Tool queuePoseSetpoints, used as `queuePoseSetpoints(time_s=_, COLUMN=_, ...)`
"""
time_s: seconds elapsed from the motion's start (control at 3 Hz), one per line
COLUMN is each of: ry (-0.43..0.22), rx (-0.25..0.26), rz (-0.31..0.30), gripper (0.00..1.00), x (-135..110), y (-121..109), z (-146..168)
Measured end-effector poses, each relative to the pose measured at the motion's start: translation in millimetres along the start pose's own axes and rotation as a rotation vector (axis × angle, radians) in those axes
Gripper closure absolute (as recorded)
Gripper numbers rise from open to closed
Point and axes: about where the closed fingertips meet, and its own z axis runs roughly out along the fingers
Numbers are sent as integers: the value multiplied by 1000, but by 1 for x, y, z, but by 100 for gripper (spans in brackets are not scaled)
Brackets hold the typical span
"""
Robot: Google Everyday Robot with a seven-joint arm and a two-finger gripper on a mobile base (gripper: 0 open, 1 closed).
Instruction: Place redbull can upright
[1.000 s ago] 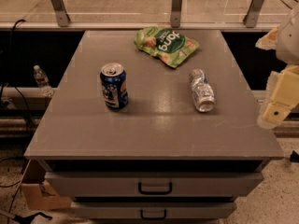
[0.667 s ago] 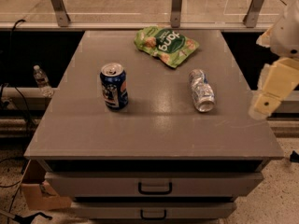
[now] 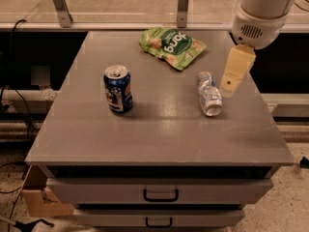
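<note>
- The slim, shiny silver redbull can (image 3: 208, 94) lay on its side on the right half of the flat grey counter (image 3: 164, 134). Its length ran roughly front to back, with one round end facing the front edge.
- The cream-coloured pincer (image 3: 230, 83) hung just to the right of that can, close but apart from it. Whether it was set wide or narrow could not be told, and nothing showed in its grip.
- This looked like the approach to the grasp, with the can not yet lifted.
- To do it well, the pincer should have come down across the can's narrow body near the middle, not over the ends.
- A round can lying down would likely roll if nudged from one side, so an even, centred squeeze mattered.
- After that: lift clear, swing the can through a quarter turn, seat its base flat and let go only once it stood steady.
- The crumpled green snack bag (image 3: 171, 46) sat near the can's far end, so the swing needed to stay clear of it.
- The wider dark-blue drinks can (image 3: 118, 88) stood upright well apart to the left, no obstacle.
- The bag carried white lettering, upside down from here and not surely readable. Neither can's markings gave a legible word.
</note>
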Motion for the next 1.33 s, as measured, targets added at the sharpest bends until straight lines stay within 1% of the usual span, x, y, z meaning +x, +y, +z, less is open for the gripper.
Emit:
queuePoseSetpoints(time_s=0.33, ry=134, rx=83, rz=121, gripper=0, x=-29, y=-23, z=23)
queuePoseSetpoints(time_s=0.67, ry=113, rx=128, rz=196, gripper=0, x=-43, y=-30, z=23)
queuePoseSetpoints(time_s=1.0, ry=106, rx=127, rz=198, gripper=0, x=-43, y=-30, z=23)
queuePoseSetpoints(time_s=1.33, ry=101, rx=54, rz=297, gripper=0, x=-44, y=-30, z=31)
